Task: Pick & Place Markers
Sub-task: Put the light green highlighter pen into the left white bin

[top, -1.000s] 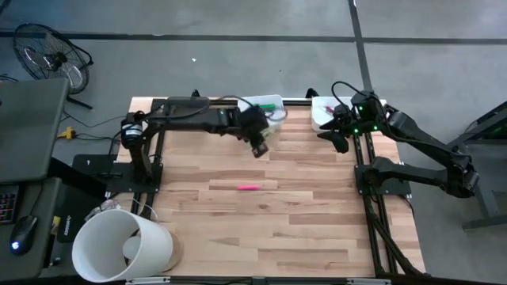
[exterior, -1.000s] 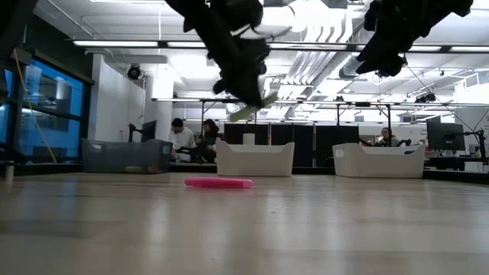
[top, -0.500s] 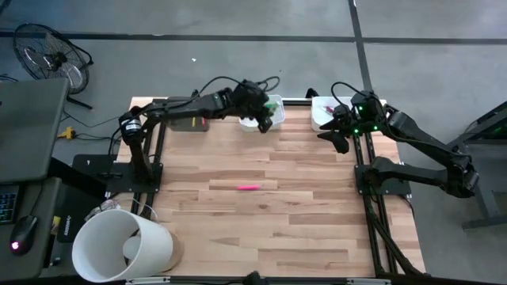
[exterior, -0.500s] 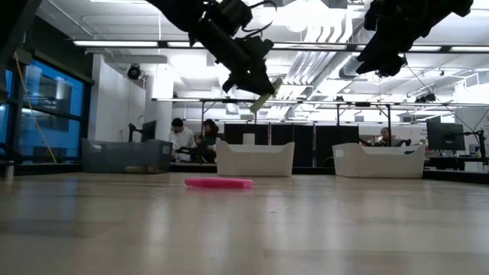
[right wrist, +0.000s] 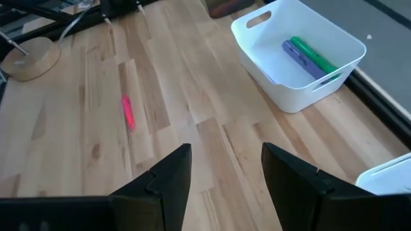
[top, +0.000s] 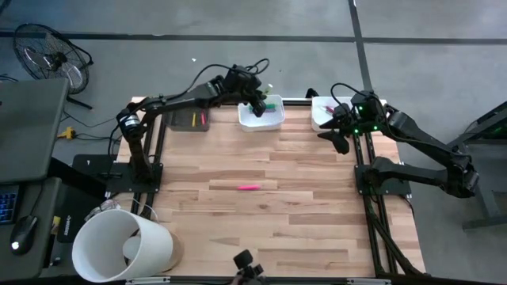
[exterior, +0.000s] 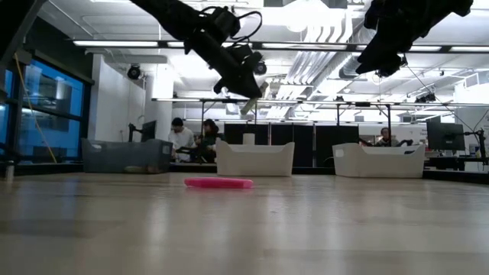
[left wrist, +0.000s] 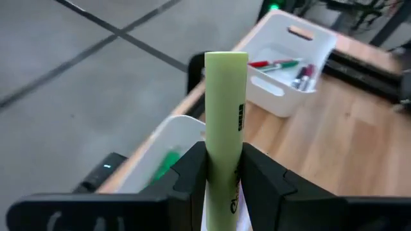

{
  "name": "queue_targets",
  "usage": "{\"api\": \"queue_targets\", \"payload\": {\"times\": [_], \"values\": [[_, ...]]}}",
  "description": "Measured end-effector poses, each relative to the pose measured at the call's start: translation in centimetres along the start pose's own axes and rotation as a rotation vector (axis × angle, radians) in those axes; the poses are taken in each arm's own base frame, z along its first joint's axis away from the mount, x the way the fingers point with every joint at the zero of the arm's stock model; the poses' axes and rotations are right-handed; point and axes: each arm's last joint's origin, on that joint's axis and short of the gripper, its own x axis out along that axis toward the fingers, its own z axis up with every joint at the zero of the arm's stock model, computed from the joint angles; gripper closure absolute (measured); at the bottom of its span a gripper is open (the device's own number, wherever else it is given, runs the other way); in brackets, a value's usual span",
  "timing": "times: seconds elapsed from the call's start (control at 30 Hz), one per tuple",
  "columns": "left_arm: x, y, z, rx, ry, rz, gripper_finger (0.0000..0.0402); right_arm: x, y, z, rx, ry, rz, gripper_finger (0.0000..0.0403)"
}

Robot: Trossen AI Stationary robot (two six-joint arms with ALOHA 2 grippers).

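Observation:
My left gripper [top: 257, 101] hangs over the middle white tray [top: 274, 123] at the table's far edge, shut on a yellow-green marker [left wrist: 226, 96]. In that tray lie a green marker [right wrist: 313, 56] and a purple one [right wrist: 300, 59]. A pink marker [top: 249, 188] lies flat on the wood near the table's middle. My right gripper [right wrist: 225, 165] waits open and empty, raised by the right white tray [top: 319, 120], which holds red, green and purple markers [left wrist: 289, 65]. My left gripper pinches the yellow-green marker's shaft [left wrist: 225, 144] between its two fingers [left wrist: 192, 168]. The marker lies across the fingers and its free end [left wrist: 226, 59] sticks out well past them. It is lifted clear, slanting above the middle tray.
A dark grey tray [top: 194, 119] with markers sits at the far left. A big white bucket [top: 119, 245] stands at the near left corner. Open wood lies around the pink marker. People sit at desks in the room beyond the table [exterior: 191, 137].
My left gripper has swung toward the table's far edge with the yellow-green marker, from over the bare wood to above the middle white tray, and it has tipped up to a flatter slant. The marker stays in the same hold.

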Motion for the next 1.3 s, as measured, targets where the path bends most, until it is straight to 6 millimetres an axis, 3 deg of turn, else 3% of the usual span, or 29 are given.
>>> {"api": "queue_targets", "payload": {"times": [0.23,0.4,0.53,0.6,0.7,0.9,1.13,1.3], "values": [[0.0,0.8,-0.4,0.155,0.048,0.028,0.0321,0.0,0.0,0.3,-0.030,-0.030,-0.008,0.0224],[1.4,1.0,-1.9,0.209,0.128,0.047,0.0321,0.0,0.0,0.5,-0.035,-0.044,-0.009,0.0224],[2.2,1.0,-1.6,0.262,0.119,0.047,0.0321,0.0,0.0,0.4,-0.025,-0.039,-0.008,0.0224],[2.3,1.1,-2.1,0.267,0.197,0.040,0.0321,0.0,0.0,0.4,-0.018,-0.039,-0.007,0.0224],[3.5,0.7,-0.9,0.322,0.152,0.052,0.0321,0.0,0.0,0.4,-0.014,-0.036,-0.005,0.0224],[5.1,0.5,-0.1,0.395,0.295,0.035,0.0321,0.0,0.0,0.3,0.002,-0.034,-0.004,0.0224],[6.1,0.2,-0.7,0.485,0.519,0.004,0.0321,0.0,0.0,0.3,0.006,-0.031,-0.005,0.0224],[6.7,0.2,-1.0,0.475,0.553,-0.009,0.0321,0.0,0.0,0.3,0.006,-0.031,-0.007,0.0224]]}}
